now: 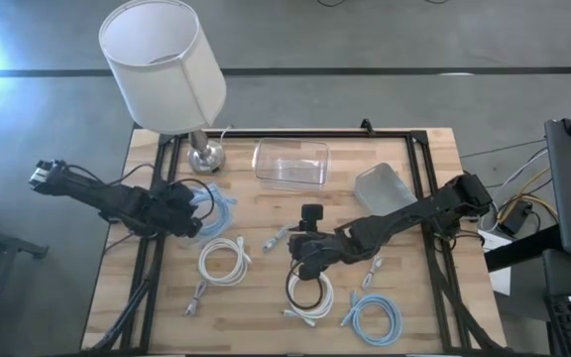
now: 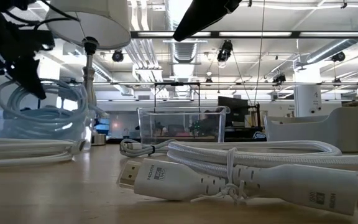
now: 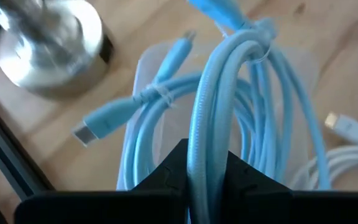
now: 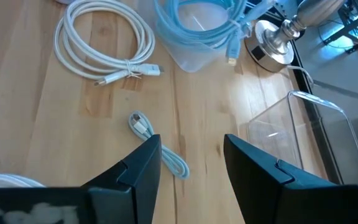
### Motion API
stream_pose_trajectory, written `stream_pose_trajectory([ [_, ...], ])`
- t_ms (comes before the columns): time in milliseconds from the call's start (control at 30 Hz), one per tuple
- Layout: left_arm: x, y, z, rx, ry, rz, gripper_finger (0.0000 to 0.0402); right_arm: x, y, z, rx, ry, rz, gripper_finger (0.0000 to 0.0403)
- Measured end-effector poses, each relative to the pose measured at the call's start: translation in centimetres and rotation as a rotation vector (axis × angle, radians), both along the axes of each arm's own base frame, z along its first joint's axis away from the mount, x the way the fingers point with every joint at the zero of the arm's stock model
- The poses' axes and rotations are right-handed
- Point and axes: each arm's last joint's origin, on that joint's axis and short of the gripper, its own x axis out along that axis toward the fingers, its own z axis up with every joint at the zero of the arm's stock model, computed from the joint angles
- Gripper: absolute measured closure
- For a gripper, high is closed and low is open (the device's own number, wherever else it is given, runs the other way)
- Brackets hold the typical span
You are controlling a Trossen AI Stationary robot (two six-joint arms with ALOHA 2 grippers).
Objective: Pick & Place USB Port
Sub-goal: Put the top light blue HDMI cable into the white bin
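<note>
A light-blue coiled USB cable sits over a shallow translucent tub near the lamp base, and my left gripper is shut on it. In the low view, that gripper stands above the blue coil. My right gripper is open, hovering over bare wood near the table's middle. A short pale cable lies flat just ahead of its fingers. A white coil lies on the table between the two grippers. My left gripper pinches a bundle of several strands of the blue coil between its two fingers, which lie across the strands. It comes from above, slanting in from the table's left. The coil's far loops and plugs droop over the translucent tub.
A white-shaded lamp with a metal base stands at the far left. A clear box sits far centre, with a translucent grey tub to its right. A white coil, another blue coil and small cables lie near. A white HDMI cable fills the low view.
</note>
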Motion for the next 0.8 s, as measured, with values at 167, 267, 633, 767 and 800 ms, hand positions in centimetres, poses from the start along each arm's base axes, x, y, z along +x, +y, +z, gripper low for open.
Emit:
stream_pose_trajectory([
  [167,0.1,-0.1,-1.3,-0.025,0.058,0.016,0.0361,0.0,0.0,0.0,0.004,-0.002,-0.004,0.0234],
  [267,0.1,0.0,-1.9,0.008,0.059,0.053,0.0361,0.0,0.0,0.0,0.011,-0.006,-0.010,0.0234],
  [633,0.2,-0.2,-3.2,-0.034,0.096,0.042,0.0325,0.0,0.0,0.0,0.013,-0.007,-0.012,0.0234],
  [767,0.5,-0.3,-2.5,-0.038,0.080,0.036,0.0294,0.0,0.0,0.0,0.013,-0.006,-0.012,0.0234],
  [800,0.6,-0.3,-2.2,-0.037,0.075,0.030,0.0288,0.0,0.0,0.0,0.012,-0.006,-0.011,0.0234],
])
